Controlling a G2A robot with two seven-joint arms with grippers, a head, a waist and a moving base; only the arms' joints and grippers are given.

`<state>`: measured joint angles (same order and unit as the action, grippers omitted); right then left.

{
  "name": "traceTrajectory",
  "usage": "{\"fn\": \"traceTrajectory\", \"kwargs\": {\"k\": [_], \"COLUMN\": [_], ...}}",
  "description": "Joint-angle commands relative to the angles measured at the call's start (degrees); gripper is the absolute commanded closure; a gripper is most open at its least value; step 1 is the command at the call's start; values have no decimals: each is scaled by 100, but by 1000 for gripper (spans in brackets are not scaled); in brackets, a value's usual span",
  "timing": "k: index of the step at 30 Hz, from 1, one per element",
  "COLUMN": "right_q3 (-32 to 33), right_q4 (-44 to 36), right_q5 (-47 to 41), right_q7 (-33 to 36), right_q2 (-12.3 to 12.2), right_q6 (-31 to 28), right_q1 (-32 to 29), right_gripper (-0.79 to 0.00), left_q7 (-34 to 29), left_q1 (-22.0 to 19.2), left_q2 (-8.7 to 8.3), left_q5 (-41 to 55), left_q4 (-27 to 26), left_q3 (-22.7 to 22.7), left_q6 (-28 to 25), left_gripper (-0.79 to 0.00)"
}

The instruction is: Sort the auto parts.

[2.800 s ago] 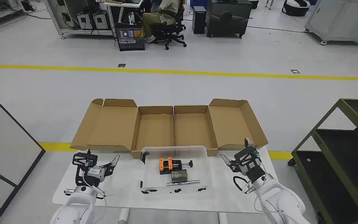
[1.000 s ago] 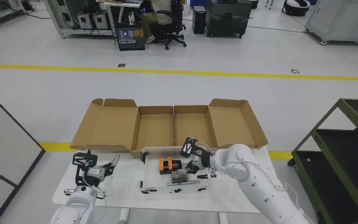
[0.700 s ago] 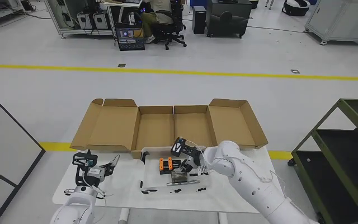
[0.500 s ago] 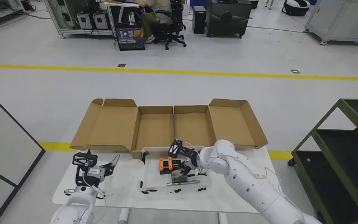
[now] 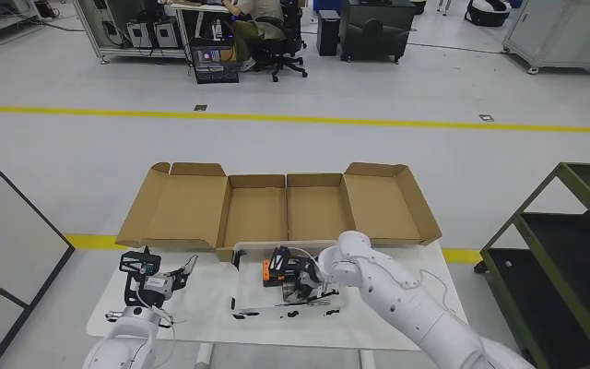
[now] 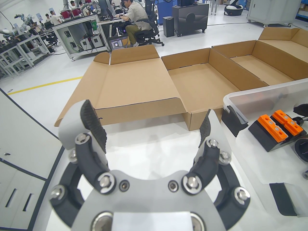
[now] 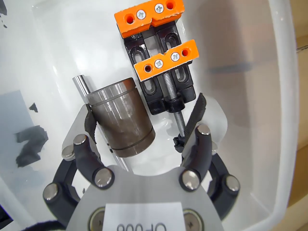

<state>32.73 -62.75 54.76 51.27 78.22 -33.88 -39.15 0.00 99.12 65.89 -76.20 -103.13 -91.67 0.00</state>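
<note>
Right tool (image 7: 144,111) down in clear bin (image 7: 276,73) — spread wide around dark cylinder (image 7: 120,116), left tool (image 6: 146,121) likewise wide, above table (image 6: 149,152)

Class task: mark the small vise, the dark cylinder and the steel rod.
small vise (image 7: 166,60): right wrist view, lower orange block.
dark cylinder (image 7: 121,118): right wrist view, curved side.
steel rod (image 7: 81,86): right wrist view, bare end.

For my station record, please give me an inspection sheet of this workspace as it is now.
Surface: white table, carrying the clear bin and open cardboard boxes.
Job's things: vise, dark cylinder and steel rod lie in the clear bin.
Clutter: black tape scraps on the bin wall.
Hands: right hand open, low in the bin, astride the cylinder and vise screw; left hand open above the table.
Cables: dark cable loop at the left wrist.
Surroundings: yellow floor line; rack beside the table.
</note>
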Motion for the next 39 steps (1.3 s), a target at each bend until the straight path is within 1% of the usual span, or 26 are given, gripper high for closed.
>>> {"fn": "traceTrajectory", "kwargs": {"k": [1,2,3,5,7,9,10,11,13,16,21,27,31,34,35,37,39], "right_q3": [-34,-58,-85,-157,-250,-329,-355,-376,-361,-154,205,804,1161,1263,1269,1249,1211], "right_q4": [11,16,13,11,29,85,130,175,284,389,3,-895,-1437,-1592,-1601,-1587,-1535], "right_q5": [57,99,139,237,311,350,358,366,410,304,438,785,842,728,691,630,588], "right_q7": [21,34,32,-10,-75,-143,-180,-223,-343,-496,-790,-1081,-917,-671,-618,-555,-540], "right_q2": [18,29,44,87,149,212,239,263,294,256,64,-318,-519,-571,-573,-565,-548], "right_q6": [48,88,137,310,433,472,466,450,411,-13,-285,-755,-875,-841,-817,-780,-765], "right_q1": [6,5,-1,-20,-21,6,27,47,140,358,213,-411,-843,-951,-954,-931,-880], "right_gripper": [-650,-625,-557,-493,-376,-323,-274,-169,0,0,0,0,0,0,-52,-203,-262], "left_q7": [0,0,0,0,0,0,0,0,0,0,0,0,0,0,0,0,0], "left_q1": [0,0,0,0,0,0,0,0,0,0,0,0,0,0,0,0,0], "left_q2": [0,0,0,0,0,0,0,0,0,0,0,0,0,0,0,0,0], "left_q5": [0,0,0,0,0,0,0,0,0,0,0,0,0,0,0,0,0], "left_q4": [0,0,0,0,0,0,0,0,0,0,0,0,0,0,0,0,0], "left_q3": [0,0,0,0,0,0,0,0,0,0,0,0,0,0,0,0,0], "left_q6": [0,0,0,0,0,0,0,0,0,0,0,0,0,0,0,0,0], "left_gripper": [-785,-785,-785,-785,-785,-785,-785,-785,-785,-785,-785,-785,-785,-785,-785,-785,-785]}}
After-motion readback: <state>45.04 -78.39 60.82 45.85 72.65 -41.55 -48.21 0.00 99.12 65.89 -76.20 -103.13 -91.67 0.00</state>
